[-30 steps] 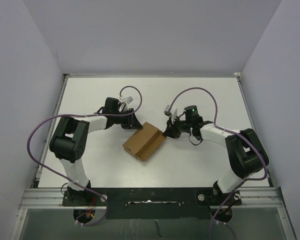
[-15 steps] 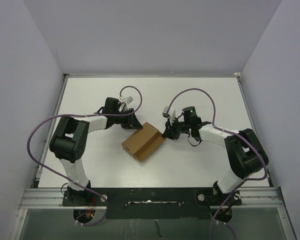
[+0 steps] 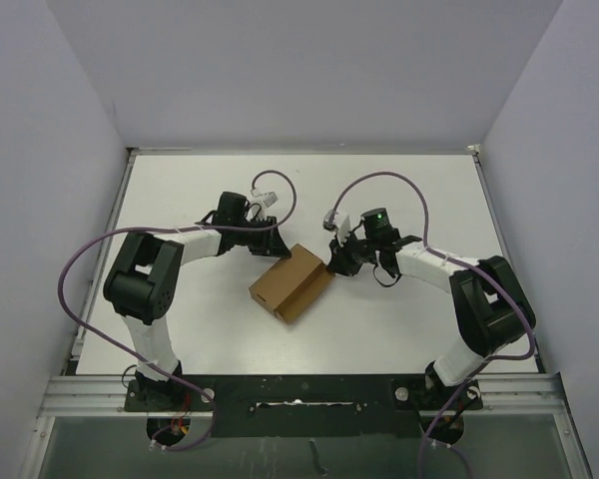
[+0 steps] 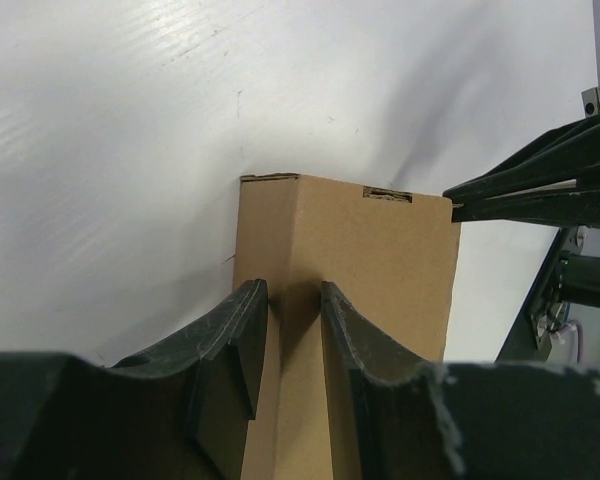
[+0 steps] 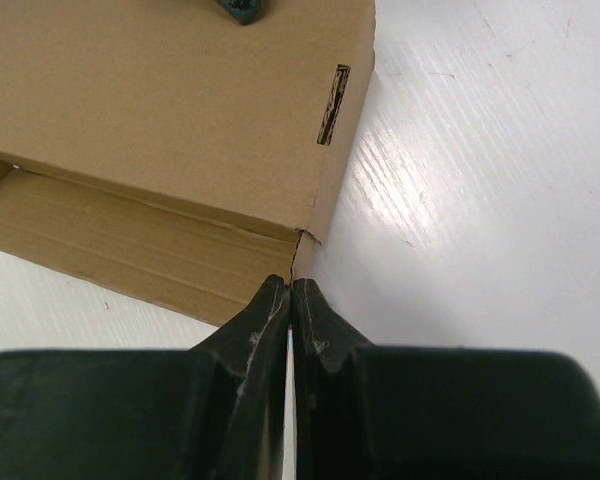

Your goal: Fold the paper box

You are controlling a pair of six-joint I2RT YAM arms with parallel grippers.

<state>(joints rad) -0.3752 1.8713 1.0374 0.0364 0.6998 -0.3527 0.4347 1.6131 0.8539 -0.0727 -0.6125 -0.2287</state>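
1. On the tabletop, a flat white table (image 3: 409,190) with faint scuffs fills the floor of the workspace. Plain pale walls (image 3: 299,70) close it in at 9, 12 and 3 o'clock, and a metal rail (image 3: 309,384) runs along the edge at 6 o'clock.
2. There is one plain brown cardboard paper box (image 3: 292,284), lying near the middle of the table and turned on a slant. Its top panel is closed, and a lower panel shows along its 4 o'clock side.
3. There are two black-and-white arms, each trailing one purple cable (image 3: 75,279).
4. The left gripper (image 3: 277,244) meets the paper box at about 12 o'clock. In the left wrist view its fingers (image 4: 242,345) stand a narrow way apart, clamped on a raised fold of the cardboard (image 4: 370,260).
5. The right gripper (image 3: 331,267) sits at the box's 2 o'clock corner. In the right wrist view its jaws are pressed fully together, with the tips (image 5: 291,290) right at the corner of the cardboard (image 5: 180,110). I cannot tell whether they pinch any of it.
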